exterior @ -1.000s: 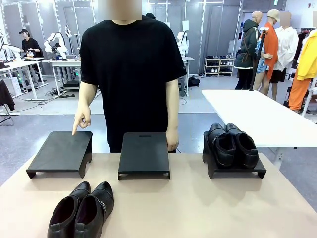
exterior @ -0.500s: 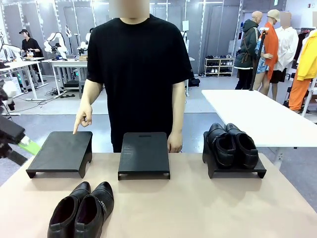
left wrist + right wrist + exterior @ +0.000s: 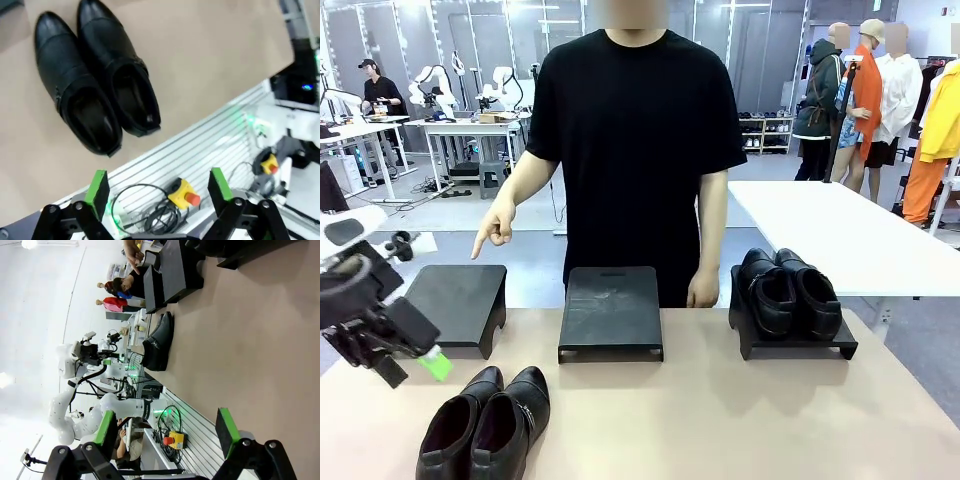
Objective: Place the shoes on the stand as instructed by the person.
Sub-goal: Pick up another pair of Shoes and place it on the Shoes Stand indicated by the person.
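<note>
One pair of glossy black shoes (image 3: 485, 425) lies loose at the table's front left; it also appears in the left wrist view (image 3: 95, 75) and the right wrist view (image 3: 159, 342). The other pair (image 3: 790, 292) rests on the right stand (image 3: 795, 345). The left stand (image 3: 445, 305) and middle stand (image 3: 610, 310) are bare. The person's hand (image 3: 492, 232) points down at the left stand. My left gripper (image 3: 413, 370) (image 3: 158, 185) hangs open just left of the loose pair, holding nothing. My right gripper (image 3: 167, 426) is open, far from the shoes.
The person's other hand (image 3: 702, 290) hangs at the table's far edge between the middle and right stands. A white table (image 3: 840, 230) stands behind on the right. Below the near table edge lie cables and a yellow stop button (image 3: 182, 192).
My left arm has come in from the left edge and dropped toward the loose pair. The person has shifted to the right, with the hand still pointing at the left stand.
</note>
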`<action>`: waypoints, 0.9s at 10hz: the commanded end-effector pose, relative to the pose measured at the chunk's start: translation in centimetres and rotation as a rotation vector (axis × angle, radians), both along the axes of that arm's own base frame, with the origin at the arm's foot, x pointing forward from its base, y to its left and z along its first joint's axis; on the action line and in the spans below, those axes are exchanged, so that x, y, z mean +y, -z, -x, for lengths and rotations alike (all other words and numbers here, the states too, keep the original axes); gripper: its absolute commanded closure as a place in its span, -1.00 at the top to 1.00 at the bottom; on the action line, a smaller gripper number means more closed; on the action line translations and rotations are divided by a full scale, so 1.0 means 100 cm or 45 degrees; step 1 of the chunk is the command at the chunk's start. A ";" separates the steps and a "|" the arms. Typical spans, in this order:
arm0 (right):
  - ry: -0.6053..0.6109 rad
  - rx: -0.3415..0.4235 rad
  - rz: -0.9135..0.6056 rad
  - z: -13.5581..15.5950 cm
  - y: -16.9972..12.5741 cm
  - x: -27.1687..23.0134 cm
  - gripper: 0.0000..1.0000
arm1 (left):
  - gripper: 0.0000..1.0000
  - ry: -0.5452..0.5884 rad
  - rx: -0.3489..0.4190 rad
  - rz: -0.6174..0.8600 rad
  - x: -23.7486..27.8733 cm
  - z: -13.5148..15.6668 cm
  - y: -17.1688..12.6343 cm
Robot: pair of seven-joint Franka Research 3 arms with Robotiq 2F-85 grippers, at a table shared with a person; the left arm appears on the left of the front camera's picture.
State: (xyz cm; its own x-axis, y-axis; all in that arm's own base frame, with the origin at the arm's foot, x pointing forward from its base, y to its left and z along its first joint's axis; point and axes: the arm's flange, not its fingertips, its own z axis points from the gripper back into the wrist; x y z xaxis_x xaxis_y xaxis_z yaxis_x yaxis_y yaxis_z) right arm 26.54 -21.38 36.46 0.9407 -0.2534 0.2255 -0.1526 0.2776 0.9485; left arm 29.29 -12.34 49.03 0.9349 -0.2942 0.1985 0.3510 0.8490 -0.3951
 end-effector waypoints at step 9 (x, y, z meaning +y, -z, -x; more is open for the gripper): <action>-0.024 -0.003 0.007 0.002 -0.001 -0.003 1.00 | 1.00 -0.308 0.052 -0.210 -0.020 0.004 0.117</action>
State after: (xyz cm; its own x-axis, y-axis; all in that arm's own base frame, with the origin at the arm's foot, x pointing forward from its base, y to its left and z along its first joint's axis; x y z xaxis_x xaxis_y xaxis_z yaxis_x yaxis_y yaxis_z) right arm 26.54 -21.37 36.46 0.9408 -0.2530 0.2254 -0.1525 0.2776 0.9485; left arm 33.52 -15.87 40.90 0.9843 -0.1188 0.1303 0.1504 0.9514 -0.2689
